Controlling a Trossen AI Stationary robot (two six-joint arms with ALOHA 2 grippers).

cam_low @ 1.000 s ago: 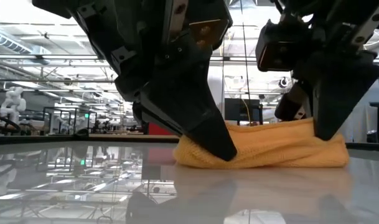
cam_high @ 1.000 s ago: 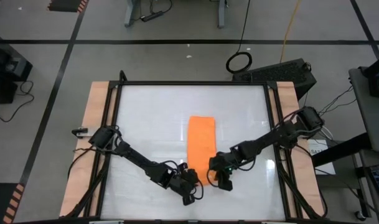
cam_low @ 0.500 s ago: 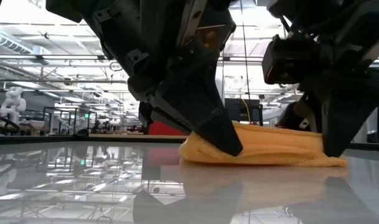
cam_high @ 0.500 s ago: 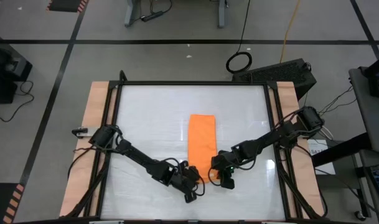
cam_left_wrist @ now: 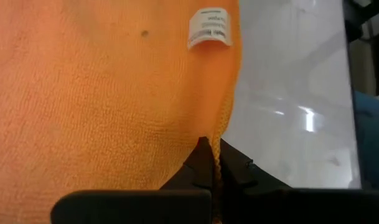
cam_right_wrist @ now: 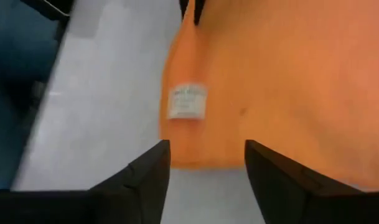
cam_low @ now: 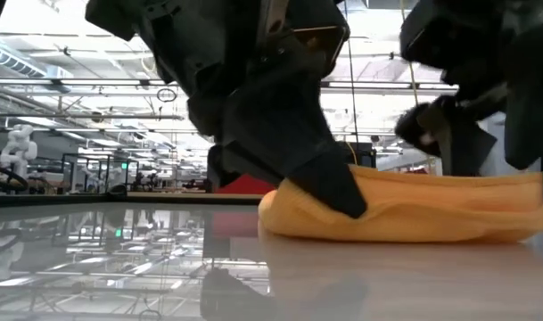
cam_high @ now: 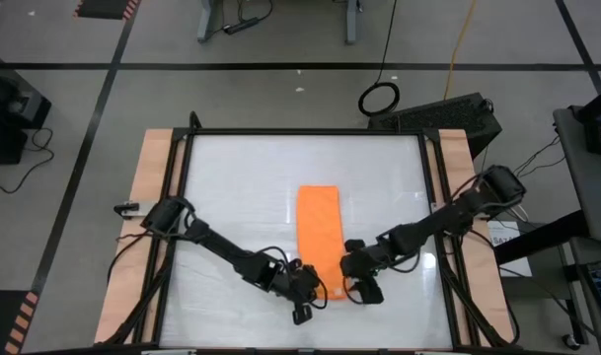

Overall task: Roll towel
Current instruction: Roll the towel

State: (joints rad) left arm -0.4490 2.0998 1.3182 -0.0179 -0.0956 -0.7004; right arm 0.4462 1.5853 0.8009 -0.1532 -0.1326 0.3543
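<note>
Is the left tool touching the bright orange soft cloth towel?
Touching. The left wrist view shows the left tool shut on the edge of the bright orange soft cloth towel.

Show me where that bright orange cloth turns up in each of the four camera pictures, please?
High view: the bright orange soft cloth towel lies as a long strip at the table's middle, its near end between the two arms.
Low view: a folded mound at centre right.
Left wrist view: fills the picture's left.
Right wrist view: fills the upper right.
Shared landmark: the small white label, seen in both wrist views.
</note>
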